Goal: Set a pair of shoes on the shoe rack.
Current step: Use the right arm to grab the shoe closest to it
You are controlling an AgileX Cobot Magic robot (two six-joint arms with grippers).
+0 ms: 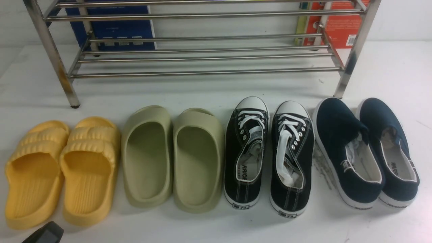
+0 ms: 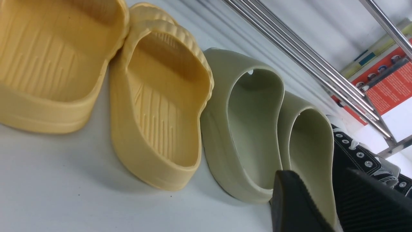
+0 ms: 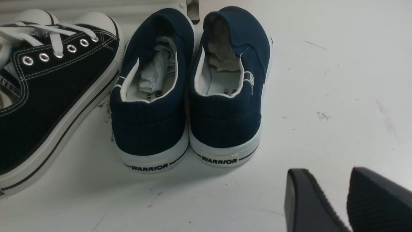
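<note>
The pair of shoes, two navy slip-on sneakers with white soles, stands at the right end of the row on the white table: one sneaker (image 1: 341, 152) (image 3: 149, 109) and its mate (image 1: 388, 145) (image 3: 227, 103), heels toward me, crumpled paper inside. The shoe rack (image 1: 202, 71) of shiny steel bars stands behind the row with nothing on its bars. My right gripper (image 3: 326, 172) is open over bare table, in front of and to the right of the navy heels, out of the front view. My left gripper (image 2: 317, 174) is open and empty, low near the yellow slippers; its tip (image 1: 44, 234) shows at the front left.
Left to right in the row are yellow slippers (image 1: 60, 168), green slippers (image 1: 172, 155) and black lace-up sneakers (image 1: 270, 155), close beside the navy pair. A blue box (image 1: 114, 27) and a red box (image 1: 337, 27) stand behind the rack.
</note>
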